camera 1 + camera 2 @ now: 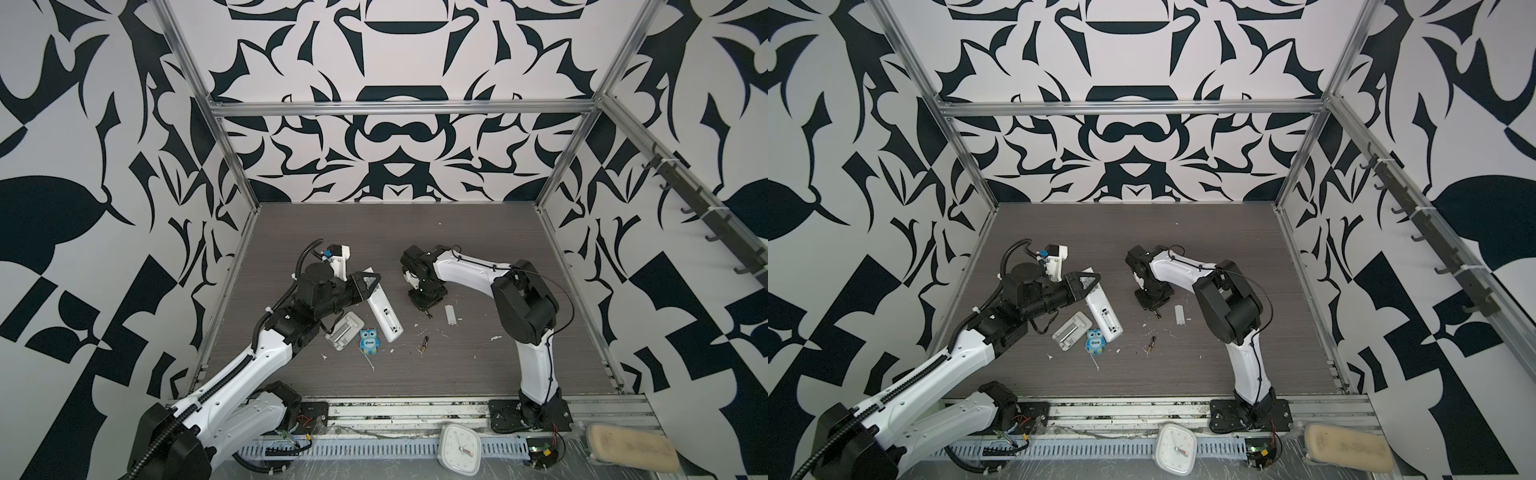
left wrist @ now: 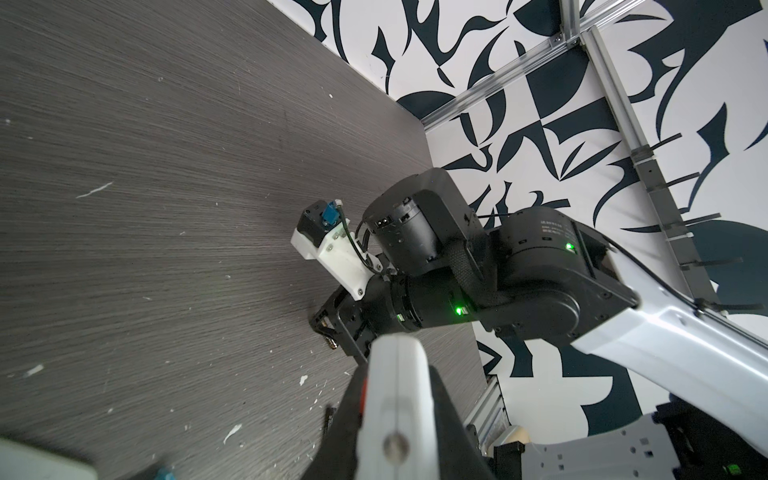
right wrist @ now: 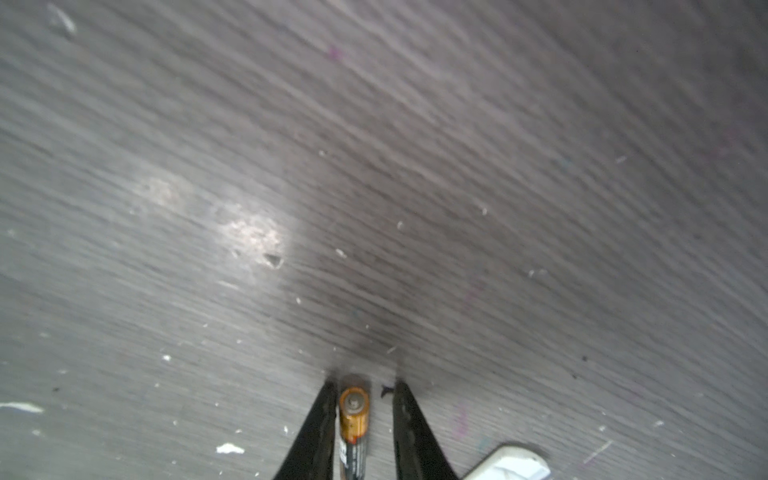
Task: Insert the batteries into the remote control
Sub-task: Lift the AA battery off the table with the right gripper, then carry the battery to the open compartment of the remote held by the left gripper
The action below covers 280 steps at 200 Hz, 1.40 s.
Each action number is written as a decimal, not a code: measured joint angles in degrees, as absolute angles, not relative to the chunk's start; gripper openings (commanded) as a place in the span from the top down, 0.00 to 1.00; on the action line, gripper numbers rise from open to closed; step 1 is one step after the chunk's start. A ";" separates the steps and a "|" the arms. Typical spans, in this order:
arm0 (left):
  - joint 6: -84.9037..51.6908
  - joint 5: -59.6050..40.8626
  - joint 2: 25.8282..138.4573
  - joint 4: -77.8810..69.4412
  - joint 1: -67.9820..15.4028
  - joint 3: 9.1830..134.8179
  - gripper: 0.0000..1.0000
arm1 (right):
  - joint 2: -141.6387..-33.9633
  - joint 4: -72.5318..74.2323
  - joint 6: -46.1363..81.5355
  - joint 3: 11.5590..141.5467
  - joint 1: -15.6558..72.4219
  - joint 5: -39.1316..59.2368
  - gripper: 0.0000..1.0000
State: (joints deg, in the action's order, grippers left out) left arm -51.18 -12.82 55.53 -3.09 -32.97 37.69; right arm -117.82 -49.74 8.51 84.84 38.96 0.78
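Fingers [image 3: 318, 436] of the right gripper [image 3: 365, 388] are standing parted just above the table [image 3: 415, 166], with a battery [image 3: 353, 411] lying lengthwise between them. The battery is leaning against one finger while a clear gap is showing at the other, so the jaws are bracketing it loosely rather than pinching it. Its gold-banded end is facing the wrist camera. In both top views this gripper [image 1: 424, 305] [image 1: 1152, 305] is pointing downward near the middle of the table. A small white cover plate [image 1: 450, 314] [image 1: 1179, 314] is lying flat just beside it. A second battery [image 1: 425, 341] [image 1: 1152, 342] is lying loose nearer the front edge, apart from both grippers.

Fingers [image 2: 446, 419] of the left gripper [image 2: 395, 374] are clenching the remote control [image 2: 390, 415] from both sides, the white body filling the space between them. In both top views that gripper [image 1: 368, 284] [image 1: 1088, 284] is grasping the remote control [image 1: 384, 311] [image 1: 1104, 311] at its far end. From there the remote is slanting toward the front of the table. Its near end is finishing just beside a small blue owl figure [image 1: 369, 341] [image 1: 1095, 341]. Whether that end is touching the table I cannot tell. A grey-white tray [image 1: 345, 330] [image 1: 1071, 330] is lying next to the owl, partly under the left arm. White flecks are scattered across the dark wood-grain surface.
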 measured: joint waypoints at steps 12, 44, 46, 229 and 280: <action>-51.22 -12.53 55.53 -2.94 -32.97 37.69 1.00 | -118.15 -49.89 8.27 85.38 38.96 0.80 0.70; -51.59 -11.68 55.44 -2.70 -32.97 37.69 1.00 | -118.32 -49.71 7.86 85.56 38.96 1.17 0.75; -51.62 -11.66 55.44 -2.68 -32.97 37.69 1.00 | -118.34 -49.69 7.81 85.56 38.96 1.28 0.75; -52.73 -10.17 58.94 -6.46 -33.80 37.91 1.00 | -106.48 -47.22 7.86 80.95 35.92 7.31 1.00; -53.12 -10.20 61.47 -10.09 -34.04 40.53 1.00 | -88.07 -43.33 9.10 76.84 33.19 10.55 1.00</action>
State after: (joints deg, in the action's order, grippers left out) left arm -53.12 -10.20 61.47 -10.09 -34.04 40.53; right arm -88.07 -43.33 9.10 76.84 33.19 10.55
